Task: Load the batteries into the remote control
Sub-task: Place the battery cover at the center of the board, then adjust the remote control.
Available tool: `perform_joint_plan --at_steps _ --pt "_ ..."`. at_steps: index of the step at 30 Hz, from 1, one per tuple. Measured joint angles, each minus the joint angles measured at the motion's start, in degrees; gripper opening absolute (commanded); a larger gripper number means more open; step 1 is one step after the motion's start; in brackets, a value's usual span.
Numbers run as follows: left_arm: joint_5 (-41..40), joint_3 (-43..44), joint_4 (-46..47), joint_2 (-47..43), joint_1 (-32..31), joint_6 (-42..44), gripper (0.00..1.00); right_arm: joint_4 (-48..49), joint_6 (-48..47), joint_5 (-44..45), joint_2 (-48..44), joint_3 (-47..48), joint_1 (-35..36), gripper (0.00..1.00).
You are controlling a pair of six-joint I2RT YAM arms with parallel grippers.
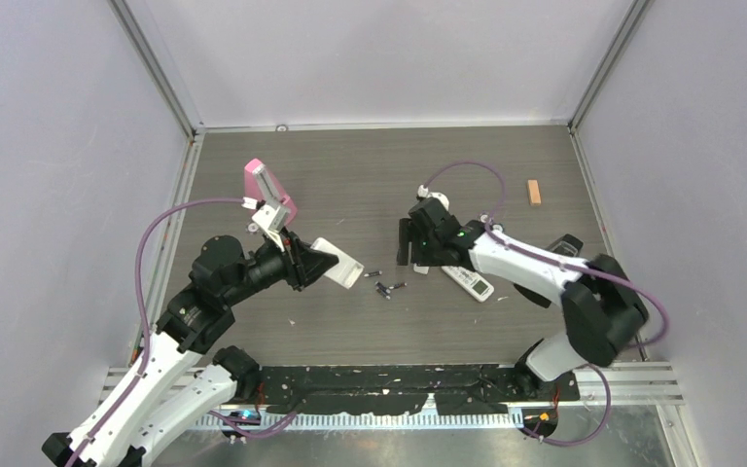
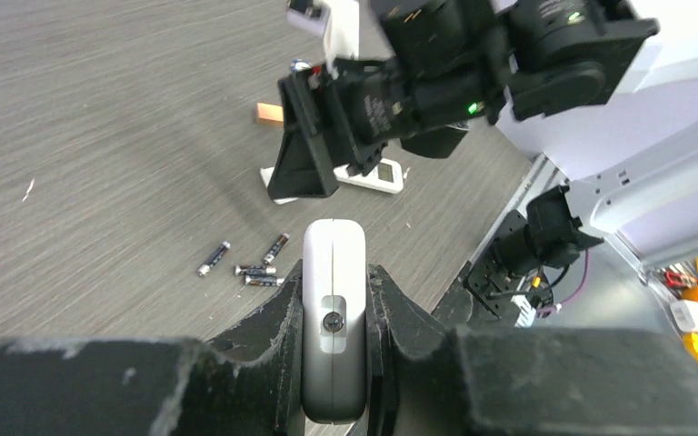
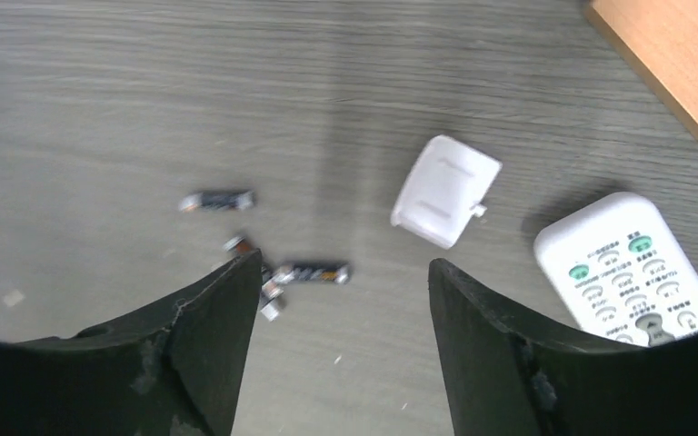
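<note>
My left gripper [image 2: 334, 272] is shut on the remote control [image 2: 334, 318], a slim white bar seen end-on between the pads. From above, the remote control [image 1: 337, 262] sticks out to the right of the left gripper [image 1: 303, 263], above the table. Several batteries [image 2: 254, 270] lie loose on the table just beyond it, also in the top view as batteries [image 1: 385, 288]. My right gripper [image 3: 344, 263] hangs open over the table with nothing between its fingers. The batteries [image 3: 313, 272] lie below its left finger. The right gripper [image 1: 411, 253] stands right of the batteries.
A small white cover [image 3: 445, 191] lies on the table ahead of the right gripper. A longer white remote with printed buttons [image 3: 632, 272] lies to its right, under the right arm [image 1: 469, 282]. A wooden block [image 1: 535, 193] rests at the back right.
</note>
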Motion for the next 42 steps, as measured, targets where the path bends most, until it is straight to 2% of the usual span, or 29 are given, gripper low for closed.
perform_joint_plan --at_steps 7,11,14,19,21,23,24,25,26,30,31,33,34,36,38,41,42 --pt "10.47 1.57 -0.11 -0.04 0.35 2.67 0.0 6.34 -3.48 -16.63 -23.54 -3.91 -0.28 0.94" --pt "18.18 2.05 1.38 -0.11 0.35 2.36 0.0 14.05 -5.42 -30.53 -34.27 -6.29 -0.17 0.97" --pt "23.3 2.1 3.91 -0.04 0.35 0.74 0.0 18.73 -7.28 -38.12 -36.79 -6.86 1.95 0.97" --pt "28.15 2.49 7.89 0.02 0.35 -2.4 0.0 18.69 -12.81 -41.92 -35.28 -6.29 10.36 0.95" --pt "29.03 3.08 8.96 0.0 0.35 -3.45 0.0 17.9 -14.88 -41.94 -34.16 -5.81 13.86 0.88" --pt "29.62 3.5 9.88 0.0 0.35 -4.11 0.0 17.4 -16.02 -41.88 -33.46 -5.4 15.72 0.75" --pt "29.7 3.69 10.23 0.02 0.35 -4.48 0.0 17.42 -16.31 -41.77 -33.22 -5.31 16.33 0.62" --pt "29.79 3.8 10.4 0.02 0.35 -4.9 0.0 17.53 -16.35 -41.68 -33.07 -5.31 16.65 0.55" --pt "29.88 3.85 10.62 0.02 0.35 -5.14 0.0 17.73 -16.37 -41.4 -32.96 -5.31 16.81 0.42" --pt "29.16 3.87 11.02 0.31 0.37 -6.14 0.02 19.19 -14.64 -40.59 -32.89 -5.31 17.05 0.14" --pt "29.11 3.87 11.13 0.48 0.59 -7.26 0.09 19.69 -14.56 -40.65 -32.92 -5.31 17.2 0.12" --pt "28.87 3.74 11.8 0.5 0.83 -9.44 0.37 20.13 -14.45 -40.94 -33.0 -5.31 17.2 0.07" --pt "28.83 3.61 12.41 0.5 0.83 -10.1 0.48 20.35 -14.27 -41.0 -33.0 -5.29 17.18 0.06" --pt "28.59 3.04 14.23 0.66 0.83 -11.45 0.57 20.5 -13.81 -40.96 -32.92 -5.07 17.2 0.06" --pt "29.07 1.86 17.03 0.98 0.79 -14.08 0.58 20.41 -13.27 -40.65 -32.5 -4.28 17.18 0.06" --pt "29.31 -1.57 22.56 0.87 0.7 -18.67 0.46 20.33 -12.66 -41.0 -31.74 -2.95 16.81 0.06" --pt "29.33 -2.67 24.06 0.76 0.7 -19.91 0.44 20.2 -12.59 -41.42 -31.36 -2.45 16.59 0.06"
